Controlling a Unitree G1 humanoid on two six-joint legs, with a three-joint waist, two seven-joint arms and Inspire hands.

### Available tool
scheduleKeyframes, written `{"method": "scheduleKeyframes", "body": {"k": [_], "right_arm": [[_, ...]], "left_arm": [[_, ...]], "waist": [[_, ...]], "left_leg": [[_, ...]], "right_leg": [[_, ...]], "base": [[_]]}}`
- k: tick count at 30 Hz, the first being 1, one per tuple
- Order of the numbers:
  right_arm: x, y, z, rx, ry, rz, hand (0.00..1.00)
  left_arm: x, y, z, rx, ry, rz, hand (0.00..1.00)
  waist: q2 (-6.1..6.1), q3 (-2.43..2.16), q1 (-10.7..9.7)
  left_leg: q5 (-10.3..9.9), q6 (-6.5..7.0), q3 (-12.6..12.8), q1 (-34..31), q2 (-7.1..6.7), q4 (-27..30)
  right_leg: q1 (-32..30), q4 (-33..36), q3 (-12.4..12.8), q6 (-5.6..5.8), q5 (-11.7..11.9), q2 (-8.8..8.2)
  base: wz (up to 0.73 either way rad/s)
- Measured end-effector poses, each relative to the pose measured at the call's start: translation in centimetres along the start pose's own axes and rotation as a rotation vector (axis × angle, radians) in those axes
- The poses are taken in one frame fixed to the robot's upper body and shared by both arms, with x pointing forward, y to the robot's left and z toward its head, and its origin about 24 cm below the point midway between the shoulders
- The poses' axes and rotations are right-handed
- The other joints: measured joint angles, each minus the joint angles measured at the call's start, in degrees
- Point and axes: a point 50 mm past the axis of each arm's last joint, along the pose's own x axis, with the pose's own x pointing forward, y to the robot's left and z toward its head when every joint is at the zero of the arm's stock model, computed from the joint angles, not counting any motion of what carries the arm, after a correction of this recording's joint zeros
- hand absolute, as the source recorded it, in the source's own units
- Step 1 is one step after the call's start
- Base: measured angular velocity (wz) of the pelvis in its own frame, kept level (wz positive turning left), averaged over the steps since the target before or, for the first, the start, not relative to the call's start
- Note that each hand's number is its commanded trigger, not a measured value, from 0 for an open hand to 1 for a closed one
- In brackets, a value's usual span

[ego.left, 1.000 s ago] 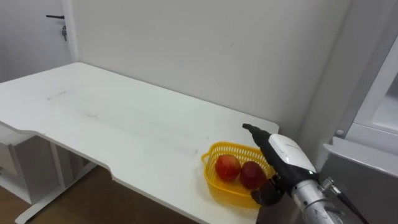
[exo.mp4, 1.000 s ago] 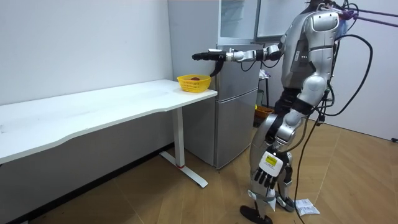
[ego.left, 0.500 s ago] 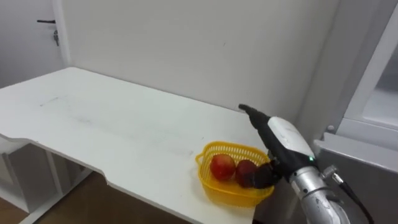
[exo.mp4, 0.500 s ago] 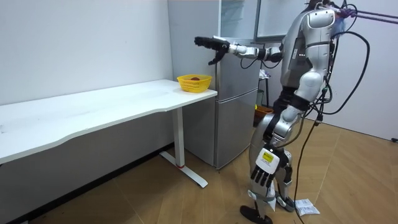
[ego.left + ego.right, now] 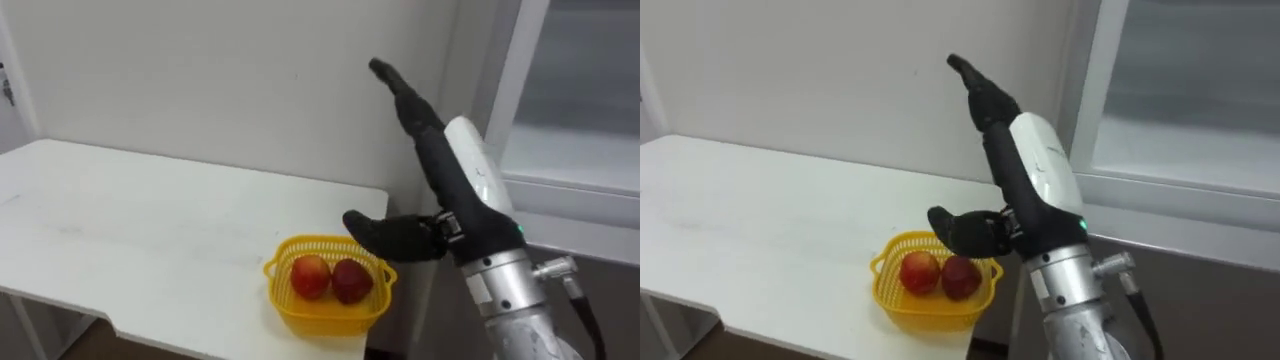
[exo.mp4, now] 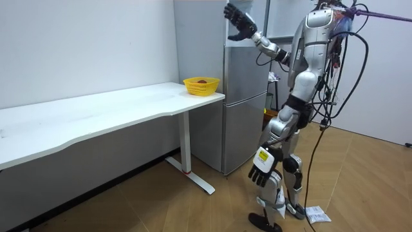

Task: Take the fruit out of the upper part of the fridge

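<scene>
Right hand (image 5: 452,178) risen from yellow basket (image 5: 320,313) — fingers straight, empty; two red apples (image 5: 311,276) inside.

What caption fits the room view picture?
Standing by the fridge, the robot holds its open right hand high; yellow basket sits on the table.

Right hand (image 5: 455,180) raised high, fingers straight, thumb spread, left hand (image 6: 261,174) hanging relaxed beside thigh
</scene>
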Motion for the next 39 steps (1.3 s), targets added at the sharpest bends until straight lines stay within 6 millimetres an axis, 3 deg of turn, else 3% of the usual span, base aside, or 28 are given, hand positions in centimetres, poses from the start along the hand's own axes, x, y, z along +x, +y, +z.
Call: {"method": "scheduleKeyframes", "body": {"k": [3,9,14,18,21,28,39], "right_arm": [[-1.0,-1.3,0.5,0.032,-0.018,-0.071,0.0],[-1.9,-3.5,0.5,0.026,-0.023,-0.201,0.0],[-4.4,-4.4,-0.8,0.063,0.1,-0.312,0.0],[-5.3,-5.1,-1.3,0.071,0.145,-0.353,0.0],[-6.3,-5.6,-1.5,0.082,0.182,-0.39,0.0],[-9.1,-6.2,-3.2,0.021,0.316,-0.442,0.0],[-12.0,-6.7,-4.3,-0.061,0.431,-0.523,0.0]], "left_arm": [[-0.1,-0.5,-0.7,-0.006,0.008,-0.012,0.0],[-0.1,-1.3,-1.5,-0.013,0.031,-0.037,0.0],[-0.1,-2.5,-1.8,-0.026,0.039,-0.061,0.0],[-0.1,-2.8,-1.7,-0.03,0.038,-0.066,0.0],[-0.2,-2.8,-1.8,-0.033,0.039,-0.051,0.0],[-0.2,-2.9,-2.2,-0.051,0.047,-0.038,0.0],[-0.3,-3.0,-2.5,-0.085,0.054,-0.031,0.0]], "waist": [[0.65,-0.21,-0.9],[1.46,-0.46,-4.7],[1.77,-0.37,-6.4],[2.39,-0.56,-6.8],[2.73,-1.02,-7.2],[2.57,-0.61,-9.4],[2.58,-0.44,-9.4]], "left_leg": [[0.0,-0.01,1.4,1.4,0.15,-1.4],[0.0,-0.01,2.4,1.8,0.38,-1.5],[-0.2,-0.02,2.9,2.4,0.48,-1.6],[-0.1,0.01,3.9,1.7,0.64,-1.2],[-0.1,0.03,4.3,2.0,0.64,-1.3],[-0.1,-0.01,4.4,2.6,0.64,-2.0],[-0.3,-0.26,7.0,3.5,1.0,-3.4]], "right_leg": [[0.2,0.1,1.2,0.0,0.0,-0.04],[0.4,0.3,1.8,-0.07,0.1,0.0],[-0.1,0.8,2.7,0.01,0.0,-0.04],[-1.4,0.7,4.0,0.03,-0.1,0.02],[-1.4,0.5,4.4,0.02,0.0,0.04],[-0.7,0.0,4.4,0.0,0.0,0.23],[-1.3,-0.4,6.9,0.05,-0.1,0.52]], "base": [[-0.26],[-0.1],[-0.08],[-0.12],[-0.07],[0.0],[-0.11]]}}
